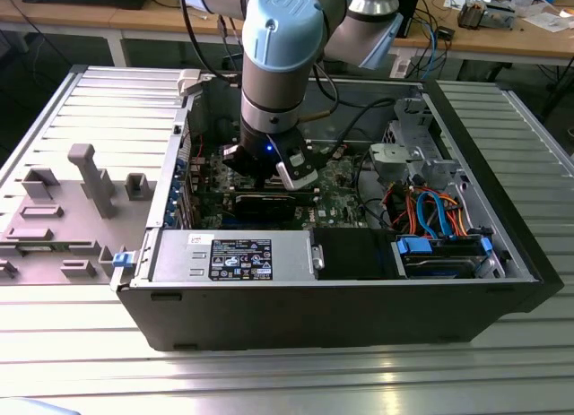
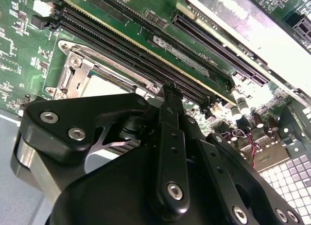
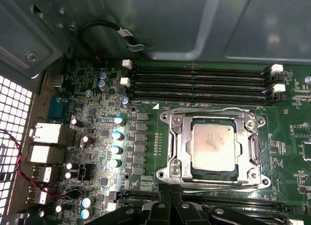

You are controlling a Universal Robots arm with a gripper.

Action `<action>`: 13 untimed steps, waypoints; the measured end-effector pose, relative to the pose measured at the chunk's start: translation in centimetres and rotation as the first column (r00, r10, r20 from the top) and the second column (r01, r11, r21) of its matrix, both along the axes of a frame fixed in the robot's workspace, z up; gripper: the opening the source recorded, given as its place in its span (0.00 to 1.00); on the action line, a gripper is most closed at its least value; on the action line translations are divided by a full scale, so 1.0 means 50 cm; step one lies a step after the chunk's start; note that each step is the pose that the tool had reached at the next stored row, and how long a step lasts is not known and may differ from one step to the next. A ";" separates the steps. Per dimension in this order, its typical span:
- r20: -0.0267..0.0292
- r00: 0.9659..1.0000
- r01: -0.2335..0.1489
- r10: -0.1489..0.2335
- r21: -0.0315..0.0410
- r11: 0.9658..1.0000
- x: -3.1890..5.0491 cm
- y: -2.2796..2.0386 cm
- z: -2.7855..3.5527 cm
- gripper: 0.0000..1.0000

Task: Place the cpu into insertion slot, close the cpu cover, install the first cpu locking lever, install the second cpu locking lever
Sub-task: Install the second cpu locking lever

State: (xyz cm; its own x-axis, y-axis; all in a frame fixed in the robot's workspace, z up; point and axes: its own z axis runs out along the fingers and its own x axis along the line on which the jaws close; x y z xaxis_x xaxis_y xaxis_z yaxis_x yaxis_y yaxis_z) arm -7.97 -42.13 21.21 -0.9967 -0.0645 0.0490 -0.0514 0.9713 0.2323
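Observation:
In the first wrist view the cpu, a silver-grey square chip, lies flat in the insertion slot on the green board. The cpu cover lies down around it, its window framing the chip. Thin wire levers lie flat along two sides of the frame, one by the memory slots, one on the gripper's side. My gripper hovers just beside the socket, fingers together with nothing between them. In the second wrist view the fingertips stand next to the cover. In the exterior view the gripper is low inside the case.
Long black memory slots flank the socket. Upright capacitors and rear ports stand beside it. A black graphics card, power supply, orange and blue cables and case walls surround the arm.

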 end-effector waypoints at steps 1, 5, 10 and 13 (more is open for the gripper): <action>0.000 1.000 0.000 0.000 0.001 1.000 0.000 0.0000 -0.001 0.11; 0.000 1.000 0.000 0.000 0.013 1.000 -0.004 -0.0001 -0.007 0.11; 0.000 1.000 0.000 0.000 0.023 1.000 -0.005 0.0014 -0.012 0.11; 0.000 1.000 0.000 0.000 0.023 1.000 -0.008 0.0085 -0.013 0.11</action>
State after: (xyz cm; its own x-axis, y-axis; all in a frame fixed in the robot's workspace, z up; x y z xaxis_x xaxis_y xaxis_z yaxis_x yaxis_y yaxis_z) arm -8.37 -41.70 20.54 -0.9967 -0.0656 0.0475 -0.0514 0.9657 0.2546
